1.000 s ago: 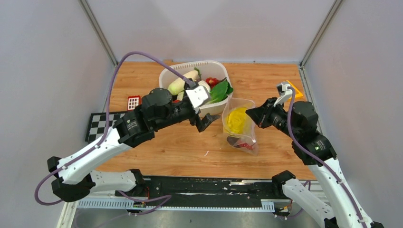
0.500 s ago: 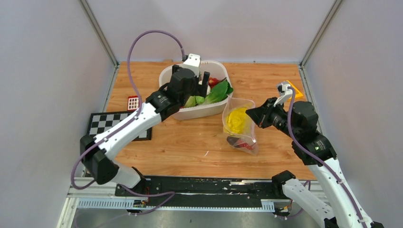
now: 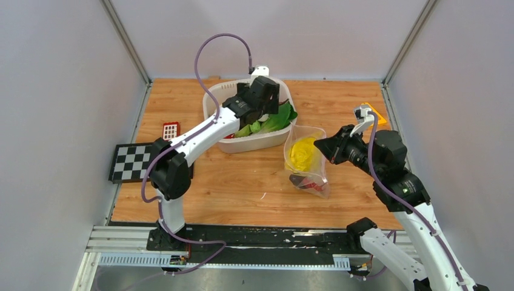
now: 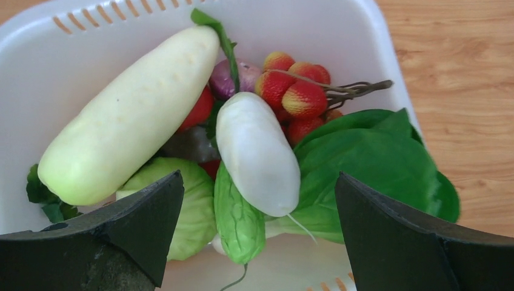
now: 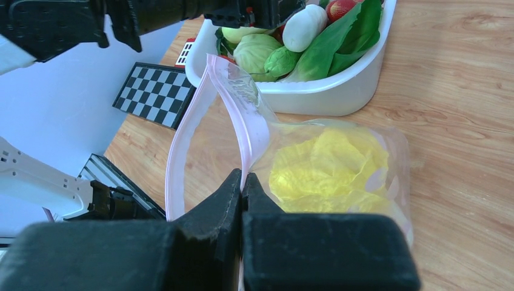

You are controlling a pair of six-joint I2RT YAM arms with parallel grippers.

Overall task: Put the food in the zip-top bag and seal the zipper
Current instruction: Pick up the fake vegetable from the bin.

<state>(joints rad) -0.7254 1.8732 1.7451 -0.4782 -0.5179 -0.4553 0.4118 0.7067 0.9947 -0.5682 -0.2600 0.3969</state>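
Observation:
The clear spotted zip-top bag [image 3: 306, 162] lies right of the white tub [image 3: 254, 144], holding a yellow cabbage [image 3: 302, 153] and a small red piece [image 3: 310, 185]. My right gripper [image 3: 320, 146] is shut on the bag's rim at the pink zipper [image 5: 176, 151], holding the mouth open toward the tub. My left gripper [image 4: 259, 182] is open and empty, hovering over the tub [image 4: 303, 24]. Below it lie a long pale radish [image 4: 127, 115], a short white radish [image 4: 254, 151], green leaves [image 4: 370, 157], red-orange berries [image 4: 297, 91] and a purple piece [image 4: 233, 76].
A checkerboard [image 3: 130, 162] and a small red grid card [image 3: 171, 130] lie left of the tub. An orange triangular piece [image 3: 376, 114] lies behind my right arm. Grey walls close in the table on three sides.
My left gripper has swung from beside the bag down and back over the tub, and now points down into it. My right gripper and the bag have stayed put.

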